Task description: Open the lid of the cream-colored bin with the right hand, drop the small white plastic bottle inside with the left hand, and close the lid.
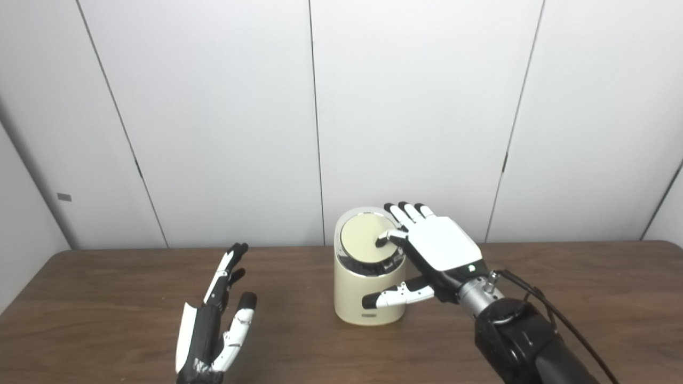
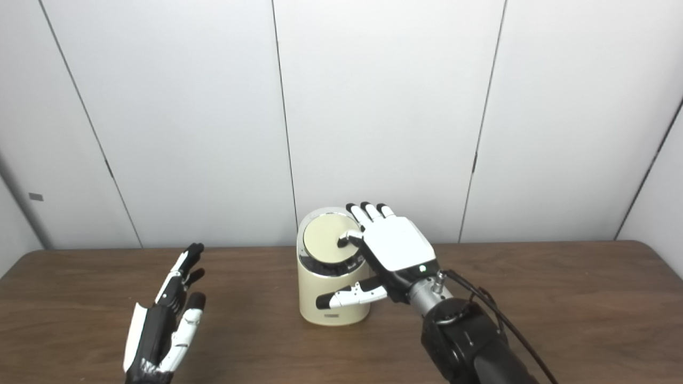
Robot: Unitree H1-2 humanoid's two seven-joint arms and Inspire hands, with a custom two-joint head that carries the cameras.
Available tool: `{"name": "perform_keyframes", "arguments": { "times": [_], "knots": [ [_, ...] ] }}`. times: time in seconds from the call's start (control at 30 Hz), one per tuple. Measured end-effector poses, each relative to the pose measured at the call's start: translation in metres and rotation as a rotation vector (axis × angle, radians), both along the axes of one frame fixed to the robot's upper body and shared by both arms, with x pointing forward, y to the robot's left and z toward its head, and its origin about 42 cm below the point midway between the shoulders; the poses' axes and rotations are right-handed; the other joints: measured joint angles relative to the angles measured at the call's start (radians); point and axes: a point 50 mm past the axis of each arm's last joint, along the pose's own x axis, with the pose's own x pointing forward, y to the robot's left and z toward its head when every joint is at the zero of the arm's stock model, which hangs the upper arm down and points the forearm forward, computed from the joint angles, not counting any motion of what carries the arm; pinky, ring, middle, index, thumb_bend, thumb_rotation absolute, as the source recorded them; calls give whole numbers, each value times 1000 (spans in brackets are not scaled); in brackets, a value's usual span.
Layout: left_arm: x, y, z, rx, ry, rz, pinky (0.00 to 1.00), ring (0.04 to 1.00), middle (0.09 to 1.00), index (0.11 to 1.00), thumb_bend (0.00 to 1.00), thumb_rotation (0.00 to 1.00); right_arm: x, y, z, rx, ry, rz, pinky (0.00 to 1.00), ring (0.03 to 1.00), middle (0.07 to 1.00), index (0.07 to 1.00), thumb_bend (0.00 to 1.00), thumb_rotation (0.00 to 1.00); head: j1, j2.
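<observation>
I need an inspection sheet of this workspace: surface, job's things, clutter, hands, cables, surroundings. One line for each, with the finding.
Surface: brown wooden table, no spill seen.
Job's things: cream-colored bin upright near the table's middle, lid down; small white plastic bottle not seen.
Clutter: nothing seen.
Hands: right hand lies over the lid, one finger on its top, thumb in front of the bin's wall; left hand open, holding nothing, left of the bin.
Cables: black cable runs along the right forearm.
Surroundings: white wall panels behind the table.
</observation>
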Motion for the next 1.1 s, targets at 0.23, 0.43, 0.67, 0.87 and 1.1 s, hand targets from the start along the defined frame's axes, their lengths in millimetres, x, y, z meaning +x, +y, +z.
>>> {"name": "perform_keyframes", "arguments": {
  "times": [0.23, 0.43, 0.67, 0.87, 1.1],
  "knots": [
    [0, 0, 0, 2, 0, 1, 888, 958, 967, 929, 487, 807, -3, 6, -1, -115, -94, -9, 1000, 1000, 1000, 686, 1000, 1000, -3, 0],
    [0, 0, 0, 8, 0, 4, 883, 951, 966, 927, 481, 811, -5, 6, -1, -170, -147, 6, 1000, 1000, 1000, 683, 995, 992, -3, -2],
    [0, -1, 0, 19, 0, 8, 872, 946, 963, 921, 498, 803, -5, -4, -5, -37, -93, 5, 1000, 1000, 990, 738, 923, 1000, -2, -2],
    [0, 0, 0, 16, 1, 10, 873, 946, 962, 920, 499, 796, -5, -10, -11, 139, 8, -2, 1000, 1000, 1000, 926, 835, 981, 0, -2],
    [0, 0, -1, 20, 2, 11, 872, 952, 966, 930, 493, 810, -5, -13, -14, 215, 40, 1, 1000, 1000, 1000, 1000, 833, 957, -2, -5]
  ]
}}
